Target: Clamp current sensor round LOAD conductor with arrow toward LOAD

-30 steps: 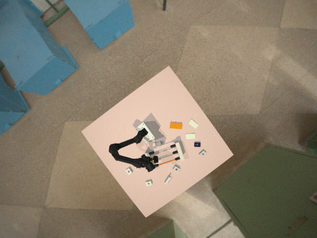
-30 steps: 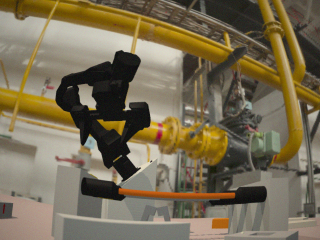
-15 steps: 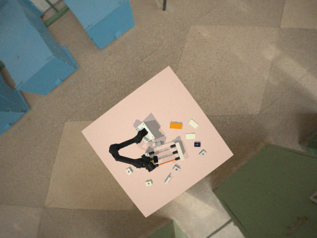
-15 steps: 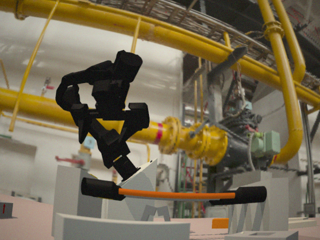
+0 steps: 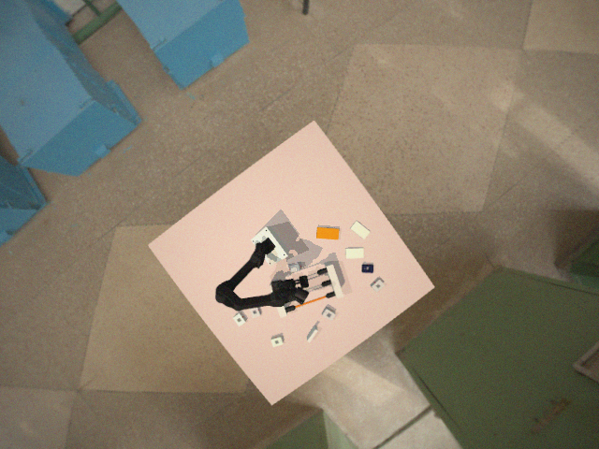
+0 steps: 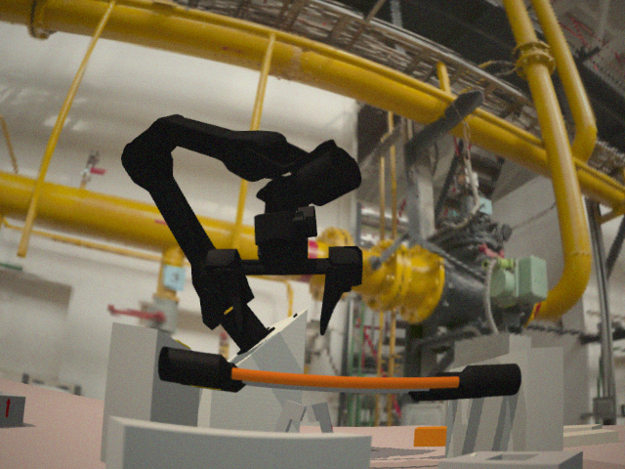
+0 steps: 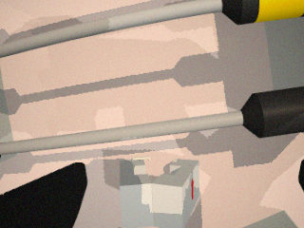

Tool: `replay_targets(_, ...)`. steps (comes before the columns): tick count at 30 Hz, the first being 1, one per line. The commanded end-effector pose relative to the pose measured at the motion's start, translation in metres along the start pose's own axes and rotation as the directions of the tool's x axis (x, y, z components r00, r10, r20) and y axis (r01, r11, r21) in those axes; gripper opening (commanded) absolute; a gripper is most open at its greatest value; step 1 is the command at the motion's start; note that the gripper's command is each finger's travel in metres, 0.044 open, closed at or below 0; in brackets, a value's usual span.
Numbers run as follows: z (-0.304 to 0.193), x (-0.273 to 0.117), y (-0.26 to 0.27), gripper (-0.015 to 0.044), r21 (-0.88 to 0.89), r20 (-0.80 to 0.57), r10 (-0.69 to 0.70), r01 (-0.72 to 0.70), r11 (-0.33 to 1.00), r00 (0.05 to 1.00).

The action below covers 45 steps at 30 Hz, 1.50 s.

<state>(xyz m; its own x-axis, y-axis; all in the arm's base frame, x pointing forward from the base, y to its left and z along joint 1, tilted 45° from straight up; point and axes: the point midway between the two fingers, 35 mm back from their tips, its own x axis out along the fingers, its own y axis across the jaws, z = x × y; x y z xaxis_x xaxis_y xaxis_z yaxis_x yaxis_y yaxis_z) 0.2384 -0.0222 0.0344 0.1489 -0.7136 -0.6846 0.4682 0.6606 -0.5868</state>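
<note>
The open sensor (image 5: pixel 296 267) (image 6: pixel 302 414) (image 7: pixel 163 197) stands with its jaws up; in the wrist view a red arrow shows on its side, its pointing end unclear. My gripper (image 5: pixel 303 288) (image 6: pixel 283 327) (image 7: pixel 193 173) is open and empty, pointing down above the conductors. In the wrist view the sensor lies between and below the fingers. A grey conductor (image 7: pixel 109 24) with a yellow band on its end crosses the top of that view; the LOAD lettering is not in view. Another grey conductor (image 7: pixel 123 132) runs nearer the sensor. The arm partly hides the conductors in the top view.
An orange conductor (image 5: pixel 312 302) (image 6: pixel 343 379) runs at the front between upright supports (image 5: pixel 334 281) (image 6: pixel 128 383). The arm's white base (image 5: pixel 263 237) is behind. Several pale blocks, including one (image 5: pixel 328 312) near the orange conductor, an orange block (image 5: pixel 328 233) and a dark blue block (image 5: pixel 367 267) lie around.
</note>
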Motion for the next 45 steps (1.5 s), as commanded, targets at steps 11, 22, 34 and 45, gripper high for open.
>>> replay_targets(11, -0.063, 0.022, 0.027, 0.044, -0.02, -0.17, -0.059, 0.056, 0.998, 0.984)
replay_targets(22, -0.065, 0.04, 0.027, 0.044, -0.021, -0.17, -0.057, 0.054, 0.998, 0.984)
replay_targets(34, -0.069, 0.06, 0.026, 0.044, -0.021, -0.17, -0.058, 0.055, 0.998, 0.984)
replay_targets(45, -0.073, 0.077, 0.023, 0.044, -0.021, -0.169, -0.062, 0.059, 0.998, 0.984)
